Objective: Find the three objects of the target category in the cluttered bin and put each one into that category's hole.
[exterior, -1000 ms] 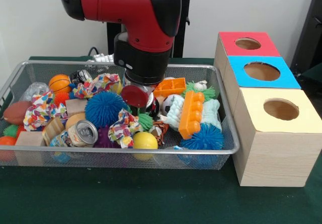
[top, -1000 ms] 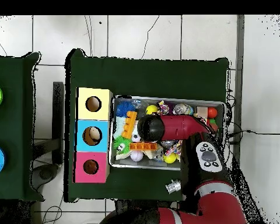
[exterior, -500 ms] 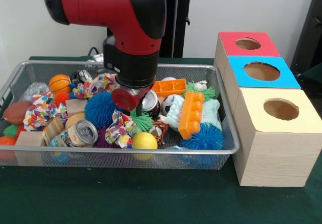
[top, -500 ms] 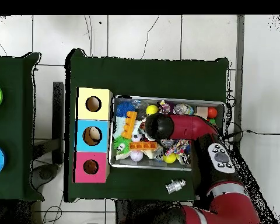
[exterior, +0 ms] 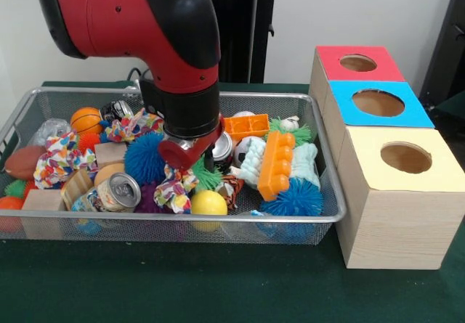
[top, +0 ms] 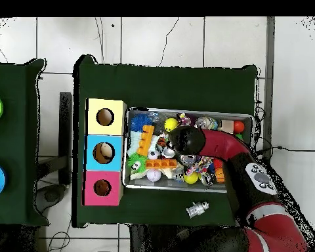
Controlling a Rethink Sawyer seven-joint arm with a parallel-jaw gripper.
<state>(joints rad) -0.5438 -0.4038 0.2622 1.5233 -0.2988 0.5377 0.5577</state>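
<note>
A wire mesh bin (exterior: 305, 221) holds a heap of toys. Among them are a blue spiky ball (exterior: 144, 159), a yellow ball (exterior: 209, 202), an open tin can (exterior: 120, 191), a tall orange brick (exterior: 276, 165) and a second blue spiky ball (exterior: 294, 199). My gripper (exterior: 190, 160) is low over the middle of the heap, between the first blue spiky ball and a silver can (exterior: 222, 147). The red and black wrist hides its tip. In the overhead view the arm's end (top: 181, 138) covers the bin's centre.
Three wooden boxes with round holes stand beside the bin: red-topped (exterior: 357, 63), blue-topped (exterior: 378, 103) and yellow-topped (exterior: 405, 157). In the bin's far part lie an orange basketball (exterior: 86, 120) and a flat orange brick (exterior: 245, 125); wooden blocks (exterior: 42, 210) lie at its left. A small metal object (top: 197, 209) lies outside the bin.
In the front view the arm has swung left across the bin. Its end has moved from beside the flat orange brick toward the blue spiky ball and sits a little lower.
</note>
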